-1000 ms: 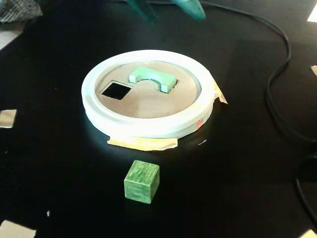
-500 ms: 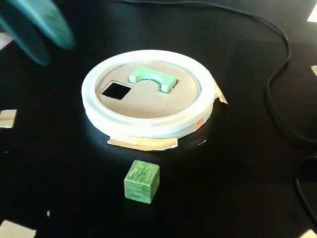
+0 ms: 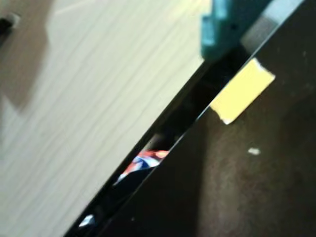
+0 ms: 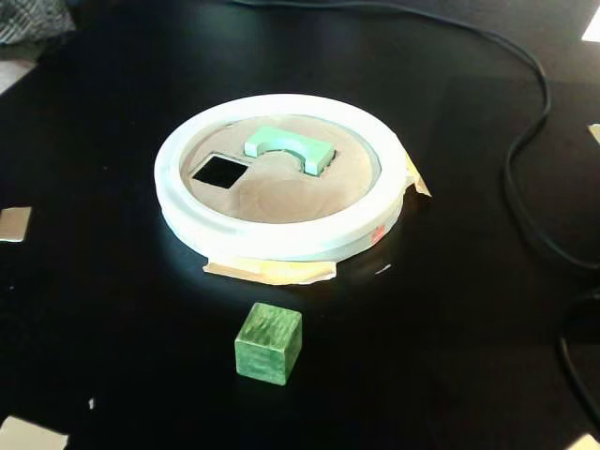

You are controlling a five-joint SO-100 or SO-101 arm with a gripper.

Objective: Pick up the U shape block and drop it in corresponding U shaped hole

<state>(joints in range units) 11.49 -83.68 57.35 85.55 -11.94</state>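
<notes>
The claw (image 3: pixel 224 29) shows only as a blurred teal piece at the top edge of the wrist view, above the dark table (image 3: pixel 256 187) and a yellow tape strip (image 3: pixel 243 91); I cannot tell whether it is released or clenched. In the fixed view, the teal U block (image 4: pixel 286 148) sits on the brown disc inside the white ring (image 4: pixel 281 239), beside 1 square hole (image 4: pixel 220 172). A green cube (image 4: pixel 268 343) rests on the table near the ring.
</notes>
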